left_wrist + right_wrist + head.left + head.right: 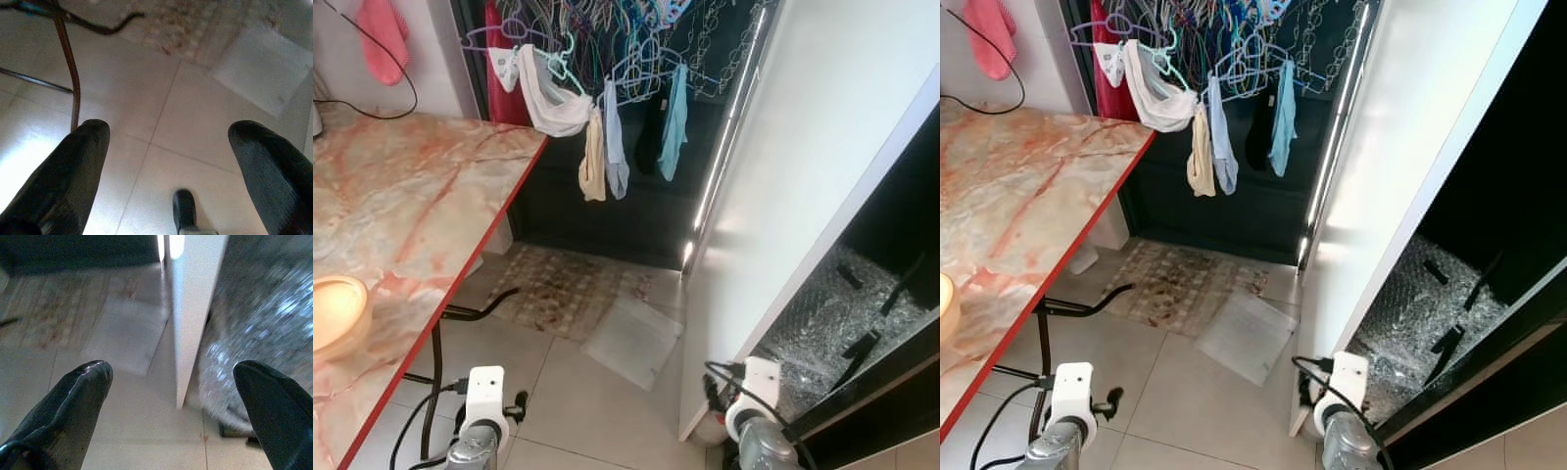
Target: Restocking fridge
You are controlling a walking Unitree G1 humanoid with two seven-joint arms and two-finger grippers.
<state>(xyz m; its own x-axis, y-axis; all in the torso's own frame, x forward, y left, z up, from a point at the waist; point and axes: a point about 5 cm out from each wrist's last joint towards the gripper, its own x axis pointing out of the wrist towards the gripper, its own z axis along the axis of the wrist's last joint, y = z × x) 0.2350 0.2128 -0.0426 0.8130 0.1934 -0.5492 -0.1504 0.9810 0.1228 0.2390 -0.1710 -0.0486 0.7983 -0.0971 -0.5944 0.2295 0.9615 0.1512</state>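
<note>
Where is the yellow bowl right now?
The yellow bowl sits on the marble table at the robot's far left, near the table's red front edge, above and left of the left tool.

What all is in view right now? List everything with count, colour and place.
Table: one, pink marble top, red edge, robot's left.
Bowl: one, pale yellow, on the table's near edge.
Clothes on hangers: several, mixed colours, straight ahead above the floor.
Floor mat: one, brown patterned, under the clothes.
Flat sheet: one, pale grey, beside the mat.
White door: one, open, robot's right.
Bubble wrap: silvery, behind the door.
Left gripper: black fingers open, over floor tiles.
Right gripper: black fingers open, by the door's bottom edge.
</note>
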